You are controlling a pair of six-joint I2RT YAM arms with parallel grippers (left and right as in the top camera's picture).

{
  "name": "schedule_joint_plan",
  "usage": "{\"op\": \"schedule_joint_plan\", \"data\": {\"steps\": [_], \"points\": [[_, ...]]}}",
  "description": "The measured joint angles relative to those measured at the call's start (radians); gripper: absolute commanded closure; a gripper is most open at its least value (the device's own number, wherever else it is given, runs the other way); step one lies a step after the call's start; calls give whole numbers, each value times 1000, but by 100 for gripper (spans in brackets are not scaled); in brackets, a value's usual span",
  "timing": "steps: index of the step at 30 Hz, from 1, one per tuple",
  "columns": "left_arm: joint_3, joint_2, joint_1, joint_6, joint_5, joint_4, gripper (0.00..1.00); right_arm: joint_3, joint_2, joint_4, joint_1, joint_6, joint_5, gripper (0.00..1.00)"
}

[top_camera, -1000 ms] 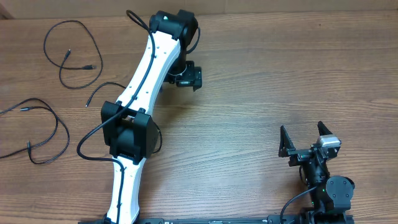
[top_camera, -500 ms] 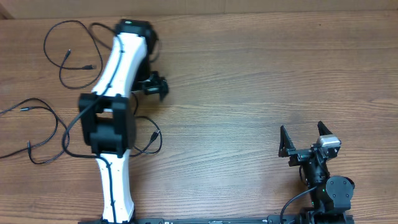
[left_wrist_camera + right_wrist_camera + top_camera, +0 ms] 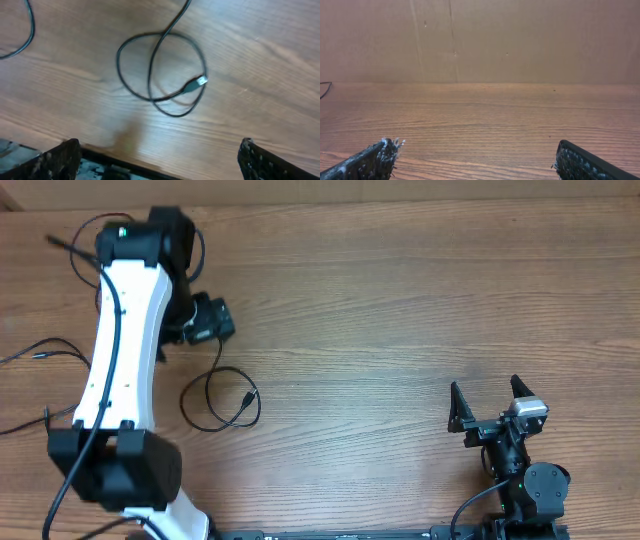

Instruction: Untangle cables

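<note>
here, thin black cables (image 3: 40, 355) lie at the left of the table (image 3: 380, 300), partly hidden under the white left arm (image 3: 125, 330). the left gripper (image 3: 205, 320) is wide and empty near one looped cable (image 3: 194, 85). far right, the right gripper (image 3: 487, 395) is wide, empty.

Surface: brown wood-grain table (image 3: 400, 310)
Left of centre: thin black cable (image 3: 195, 85) lying in a loose loop
Left edge: more thin black cords (image 3: 38, 355), apart from the loop
</note>
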State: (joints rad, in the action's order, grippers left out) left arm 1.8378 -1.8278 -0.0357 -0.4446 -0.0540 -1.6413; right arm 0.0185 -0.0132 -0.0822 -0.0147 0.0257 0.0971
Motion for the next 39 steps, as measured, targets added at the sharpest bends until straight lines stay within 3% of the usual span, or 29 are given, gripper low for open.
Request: {"op": "schedule_joint_plan", "data": {"steps": [8,14,19,23,27,37,39], "points": [[-281,-26,49,-16,-9,242,0,0,0,0,0,0,0,0],[-383,-30,101,-17,-11,388,0,0,0,1,0,1,0,0],[-442,-30,103,-6,-11,469,5,0,0,1,0,0,0,0],[-535,-30,103,19,-10,586,17,0,0,1,0,0,0,0],[-605,-31,103,68,28,690,15,0,0,0,0,0,0,0],[-621,-105,103,156,85,740,13,0,0,0,0,1,0,0],[-613,-119,102,153,71,730,21,0,0,0,0,1,0,0]]}}
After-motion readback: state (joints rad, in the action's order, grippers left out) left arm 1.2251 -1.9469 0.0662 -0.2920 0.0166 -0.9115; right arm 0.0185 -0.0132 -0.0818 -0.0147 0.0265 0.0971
